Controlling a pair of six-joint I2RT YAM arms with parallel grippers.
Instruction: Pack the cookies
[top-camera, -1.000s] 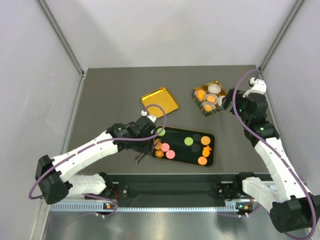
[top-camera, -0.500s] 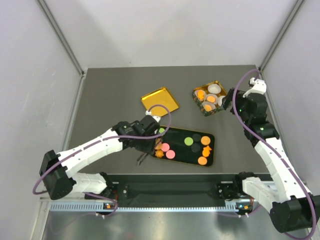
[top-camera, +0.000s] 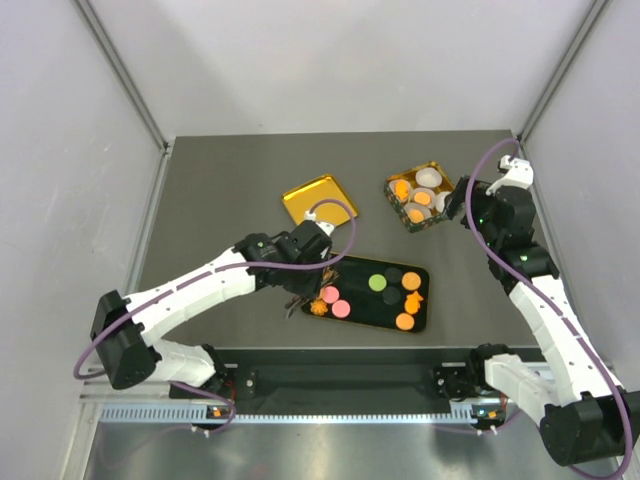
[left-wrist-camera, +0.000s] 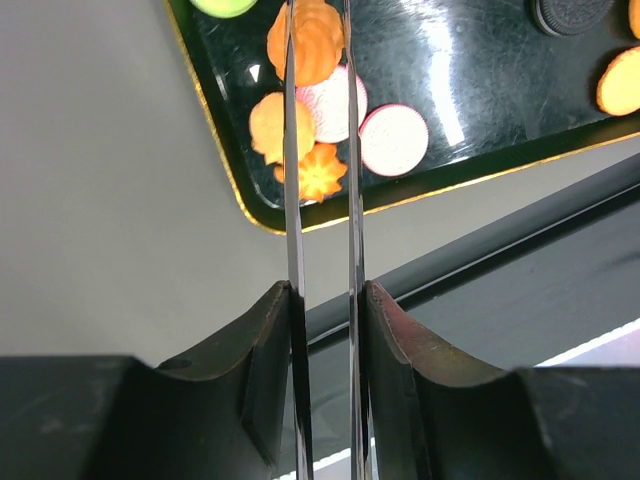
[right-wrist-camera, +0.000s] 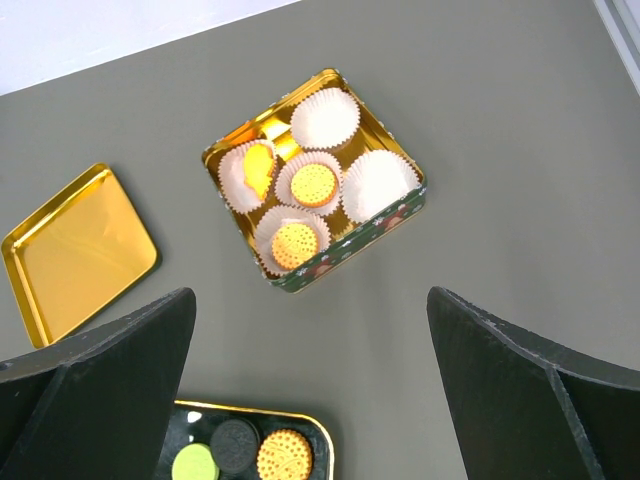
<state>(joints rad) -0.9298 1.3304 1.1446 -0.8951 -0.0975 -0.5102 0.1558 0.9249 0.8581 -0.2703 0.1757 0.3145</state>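
**Left wrist view.** The left hand (left-wrist-camera: 327, 292) is over the 9 o'clock end of the black tray (left-wrist-camera: 470, 90). Its two dark fingers (left-wrist-camera: 262, 370) press from either side on a pair of tweezers (left-wrist-camera: 293, 200). The thin blades run straight ahead to 12 o'clock with a narrow gap between them. The blades straddle a ridged orange cookie (left-wrist-camera: 315, 45). Their tips pass out of the top of the view, so it cannot be told whether they already pinch it. Nearer the hand, toward 6 o'clock, a pink cookie (left-wrist-camera: 393, 138) and an orange flower cookie (left-wrist-camera: 318, 172) lie flat near the tray's corner.

**Top view.** The tray sits at 6 o'clock on the desk (top-camera: 220, 200), the open tin (top-camera: 437, 222) at 1 o'clock and the gold lid (top-camera: 320, 203) near 12 o'clock. The remaining loose cookies are spread along the tray toward its 3 o'clock end.

**Right wrist view.** The right hand (right-wrist-camera: 310, 295) is spread wide and holds nothing. It hovers with the tin at its 12 o'clock. The tin holds five paper cups (right-wrist-camera: 378, 185). Three of them carry a cookie and two are empty.

**Governing relation.** The ridged cookie lies dead ahead of the left hand, in line with the blades' long axis. The coming move probably needs only a squeeze and a lift, then a carry toward 1 o'clock to an empty cup. The left arm is nearer the loose cookies and the right arm is nearer the tin.
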